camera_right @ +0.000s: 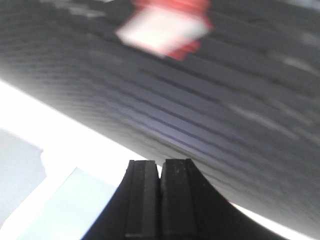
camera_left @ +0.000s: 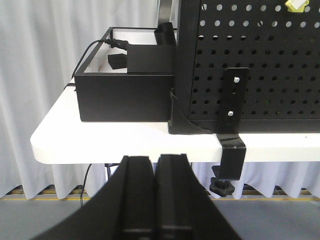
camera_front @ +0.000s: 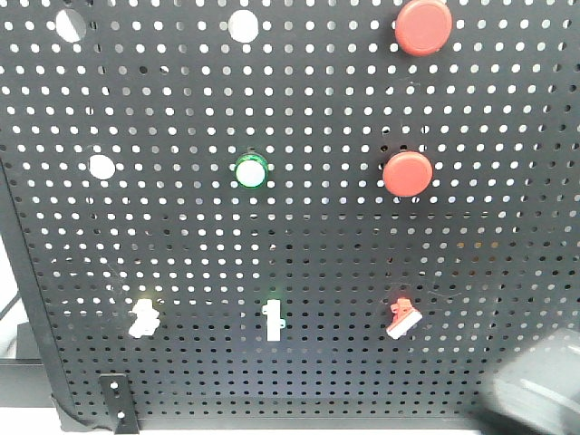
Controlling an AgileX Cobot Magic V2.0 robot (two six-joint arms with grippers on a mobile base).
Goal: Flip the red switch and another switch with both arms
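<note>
Three toggles line the pegboard (camera_front: 181, 100) bottom in front view: yellow switch (camera_front: 145, 317) lower left, red switch (camera_front: 401, 317) lower right. Left wrist view: left gripper (camera_left: 155, 175) closed, empty, btm center. Right wrist view: right gripper (camera_right: 160, 175) closed, empty, w/ red switch blurred at top.

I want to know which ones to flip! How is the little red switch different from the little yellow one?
The red switch has a red base, while the yellow switch has a pale yellow one. The red switch sits at the right of the bottom row on the black pegboard, under the big round red buttons; the yellow switch sits at the left. The red switch's lever looks tilted sideways; the yellow one looks straighter. Both are tiny with white levers.
</note>
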